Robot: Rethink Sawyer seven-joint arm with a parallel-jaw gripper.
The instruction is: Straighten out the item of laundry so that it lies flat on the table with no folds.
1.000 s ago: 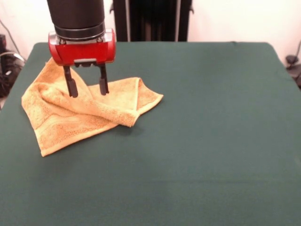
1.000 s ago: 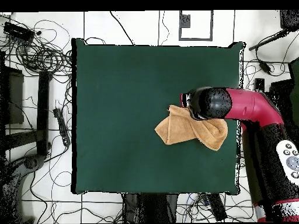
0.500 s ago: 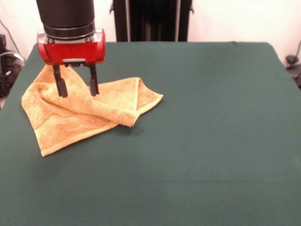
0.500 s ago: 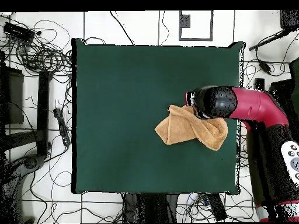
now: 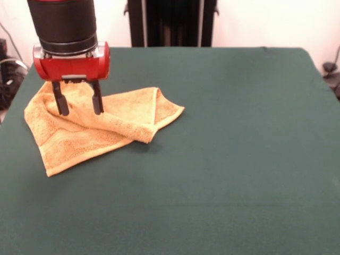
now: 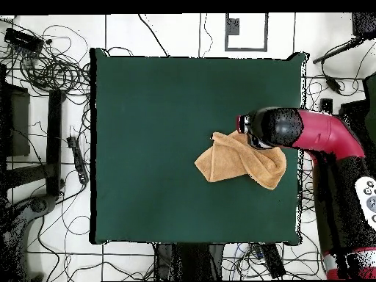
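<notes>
The towel (image 5: 95, 127) lies folded near the tabletop (image 5: 223, 159) corner; the hand (image 5: 77, 105), empty with fingers spread, hovers over its hump. Pinching both layers there would keep the fold

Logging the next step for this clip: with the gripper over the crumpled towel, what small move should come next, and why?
Probably lower straight down and pinch the cloth below. The gripper is open above the towel, whose right part is folded over itself on the table. Taking hold near that far left edge would let the fold be pulled out, though the best grasp spot is a guess.
</notes>
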